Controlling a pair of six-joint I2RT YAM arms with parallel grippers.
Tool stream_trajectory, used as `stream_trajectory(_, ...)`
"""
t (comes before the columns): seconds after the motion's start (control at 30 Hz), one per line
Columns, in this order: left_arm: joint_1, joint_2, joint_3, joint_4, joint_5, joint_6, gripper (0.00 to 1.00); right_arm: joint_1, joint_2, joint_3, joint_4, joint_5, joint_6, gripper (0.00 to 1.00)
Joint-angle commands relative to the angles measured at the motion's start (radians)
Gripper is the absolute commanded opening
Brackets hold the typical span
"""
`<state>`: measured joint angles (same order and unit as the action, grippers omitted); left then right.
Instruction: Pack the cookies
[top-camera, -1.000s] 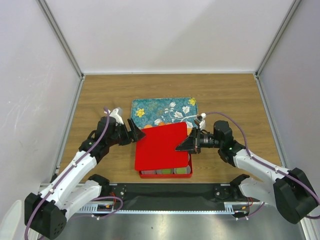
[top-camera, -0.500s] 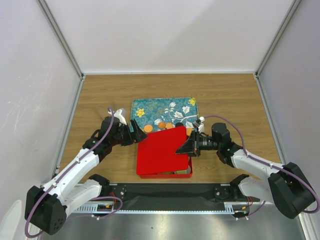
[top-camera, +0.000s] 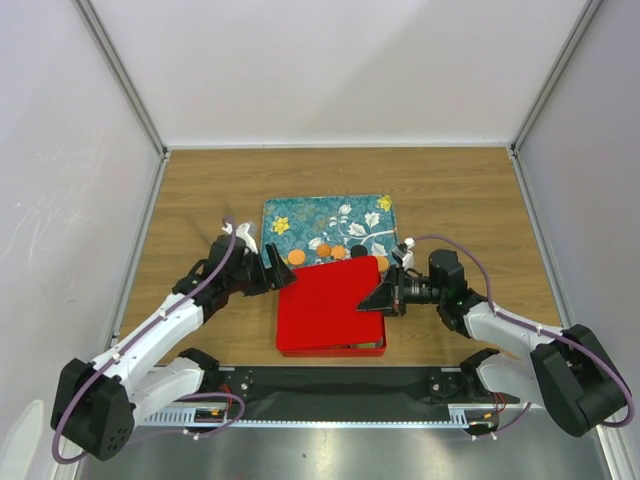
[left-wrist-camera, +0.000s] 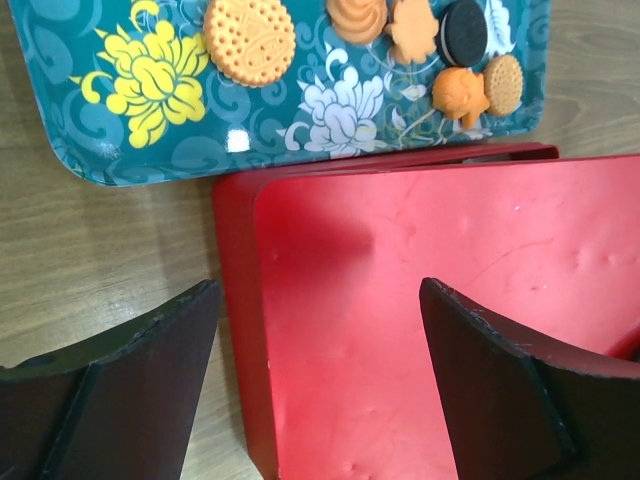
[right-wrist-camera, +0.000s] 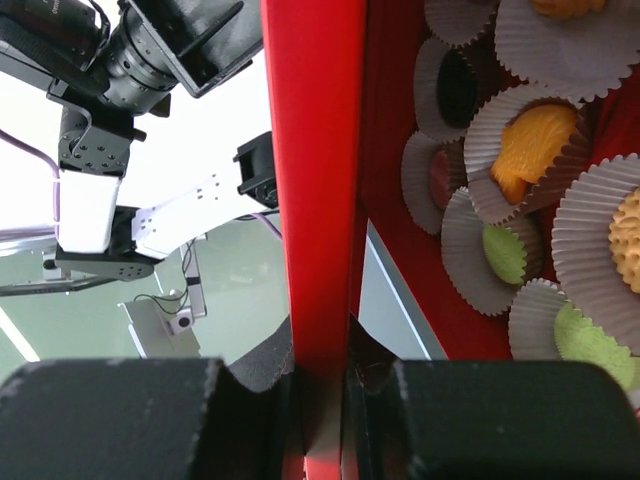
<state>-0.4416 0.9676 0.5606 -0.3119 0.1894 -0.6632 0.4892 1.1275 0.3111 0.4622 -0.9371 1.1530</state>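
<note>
Red box (top-camera: 330, 349): lid (top-camera: 325, 305) not yet seated, clamped in right gripper (top-camera: 375, 298); left gripper (top-camera: 280, 268) spread, empty, beside box. At least 6 cookies (left-wrist-camera: 250, 40) unpacked on tray (top-camera: 300, 215) behind box.

Red lid (top-camera: 325, 300) over the box (right-wrist-camera: 410, 290); cookies (top-camera: 324, 247) beyond, uncovered.

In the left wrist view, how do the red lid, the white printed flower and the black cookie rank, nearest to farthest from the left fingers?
1. Red lid, right at the left fingers, low in view.
2. White printed flower, on the tray just beyond the lid.
3. Black cookie, farther up the tray, on the right.
</note>
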Motion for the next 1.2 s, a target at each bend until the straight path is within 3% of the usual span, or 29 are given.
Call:
stream_trajectory(0.0,-0.014,0.011,-0.01,0.05,-0.01,0.002,0.87,-0.029,-0.002,-0.009,0.03,-0.014,-0.044,0.12)
stream_trajectory(0.5,-0.048,0.051,-0.037,0.085,-0.019,-0.009,0.86,-0.093,0.032,-0.04,-0.04,-0.023,-0.145,0.33)
stream_trajectory(1.17,-0.078,0.054,-0.056,0.111,-0.015,-0.03,0.86,-0.301,-0.011,-0.033,-0.33,-0.049,-0.364,0.35)
